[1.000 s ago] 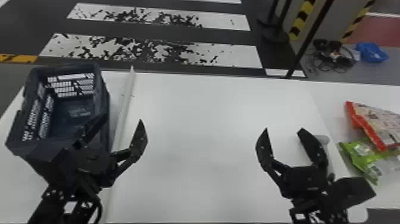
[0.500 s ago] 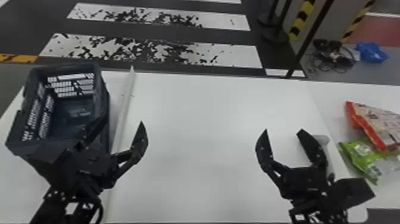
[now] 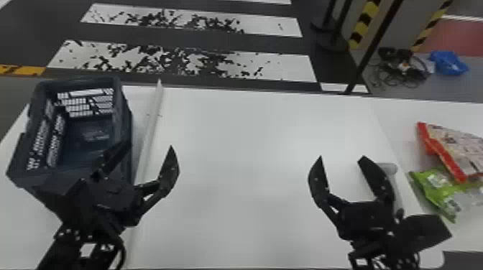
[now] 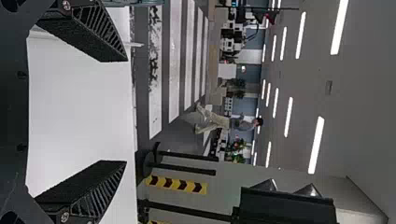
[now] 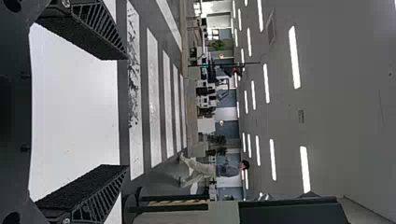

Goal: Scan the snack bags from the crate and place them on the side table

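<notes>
In the head view my left gripper (image 3: 151,152) stands open, held over the near right part of the dark blue crate (image 3: 124,107). The crate's visible inside holds no bag. My right gripper (image 3: 339,159) is open above the right part of the white table, nothing between its fingers. On the side table at the right, a red and white snack bag (image 3: 458,150) partly overlaps a green snack bag (image 3: 436,188). Both wrist views show wide-apart fingers, at the left gripper (image 4: 127,111) and the right gripper (image 5: 128,112).
A white raised strip (image 3: 152,118) runs along the table beside the crate. A grey cylindrical object (image 3: 390,168) lies behind the right gripper's outer finger. The white table (image 3: 251,161) stretches between the arms. Barrier posts (image 3: 372,46) stand beyond its far edge.
</notes>
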